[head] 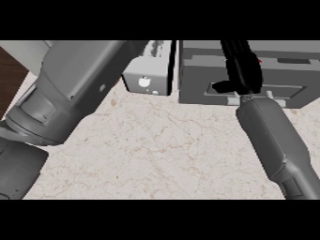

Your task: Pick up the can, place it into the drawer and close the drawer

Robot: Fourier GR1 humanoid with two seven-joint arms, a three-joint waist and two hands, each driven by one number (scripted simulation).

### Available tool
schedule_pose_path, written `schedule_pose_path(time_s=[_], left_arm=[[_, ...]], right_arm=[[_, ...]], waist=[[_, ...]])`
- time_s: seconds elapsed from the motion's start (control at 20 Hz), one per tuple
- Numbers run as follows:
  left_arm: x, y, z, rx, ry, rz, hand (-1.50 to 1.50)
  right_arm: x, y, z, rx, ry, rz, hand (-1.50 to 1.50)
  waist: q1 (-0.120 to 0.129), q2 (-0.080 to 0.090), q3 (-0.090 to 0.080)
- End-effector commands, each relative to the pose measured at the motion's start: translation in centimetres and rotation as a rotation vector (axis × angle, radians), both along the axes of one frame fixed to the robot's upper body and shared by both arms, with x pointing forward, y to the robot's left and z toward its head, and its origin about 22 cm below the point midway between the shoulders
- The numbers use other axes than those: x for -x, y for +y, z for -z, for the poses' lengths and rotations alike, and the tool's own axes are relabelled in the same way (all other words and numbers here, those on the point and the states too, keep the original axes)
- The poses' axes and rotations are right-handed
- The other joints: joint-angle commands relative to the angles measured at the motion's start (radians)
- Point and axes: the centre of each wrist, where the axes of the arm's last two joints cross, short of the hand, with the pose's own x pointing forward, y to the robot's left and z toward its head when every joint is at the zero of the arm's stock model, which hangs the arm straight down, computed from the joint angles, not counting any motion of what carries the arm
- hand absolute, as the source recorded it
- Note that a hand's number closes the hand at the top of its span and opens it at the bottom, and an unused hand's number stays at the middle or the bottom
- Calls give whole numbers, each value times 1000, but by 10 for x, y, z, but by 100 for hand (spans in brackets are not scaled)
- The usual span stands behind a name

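drawer [295,80] front lies under the right hand [245,77], its fingers [237,54] straight and open against it.

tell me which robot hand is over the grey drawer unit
The right robot hand, black, on the view's right, lies over the grey drawer unit. The left forearm runs up beside it, its hand unseen.

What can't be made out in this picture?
Head view:
The can: not visible; possibly behind the black right hand or the grey left forearm.
Left hand: beyond the top edge.
Grey drawer cabinet: its inside is hidden by the right hand, and the top edge crops it.
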Motion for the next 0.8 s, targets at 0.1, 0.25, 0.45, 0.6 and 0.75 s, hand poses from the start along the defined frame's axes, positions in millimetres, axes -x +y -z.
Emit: schedule_pose_path(time_s=[0.1, 0.25, 0.45, 0.6, 0.75], left_arm=[[-4, 28, 16, 0, 2, -5, -150], [-2, 38, 14, -23, 12, 13, -150], [-1, 47, 8, -12, 8, 0, -150], [3, 45, 16, -25, 10, 26, -150], [6, 43, 17, -19, 20, 23, -150]], right_arm=[[-27, 7, -14, 25, -65, 53, -150], [-35, 7, -19, 2, -79, 70, -150], [-51, -5, -50, 39, -112, 75, -150], [-56, 6, -57, 25, -113, 78, -150], [-60, 26, -73, 6, -134, 53, -150]], waist=[[28, 3, 0], [47, 3, 0], [49, 6, 1], [65, 12, 1], [58, 13, 1]])
